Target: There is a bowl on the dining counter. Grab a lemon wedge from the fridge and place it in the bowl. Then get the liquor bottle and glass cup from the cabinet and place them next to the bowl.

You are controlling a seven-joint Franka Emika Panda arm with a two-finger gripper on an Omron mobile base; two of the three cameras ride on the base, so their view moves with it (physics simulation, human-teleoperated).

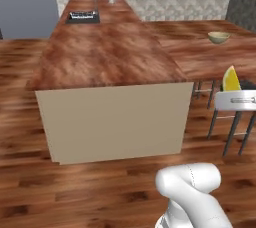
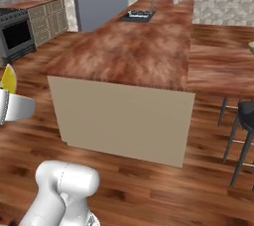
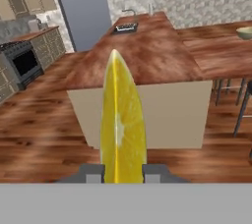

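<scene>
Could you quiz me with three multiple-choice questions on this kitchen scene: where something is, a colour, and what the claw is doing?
1. Where is the bowl?
A. On the dining counter
B. In the sink
C. On the floor

2. What colour is the lemon wedge?
A. Green
B. Yellow
C. Red

3. What is the gripper doing?
A. Hanging open and empty
B. Holding a glass cup
C. Shut on the lemon wedge

Answers: 1 A, the bowl sits on the wooden top beyond the stools. 2 B, the hand view shows a yellow wedge. 3 C, both fingertips press the wedge's sides.
</scene>
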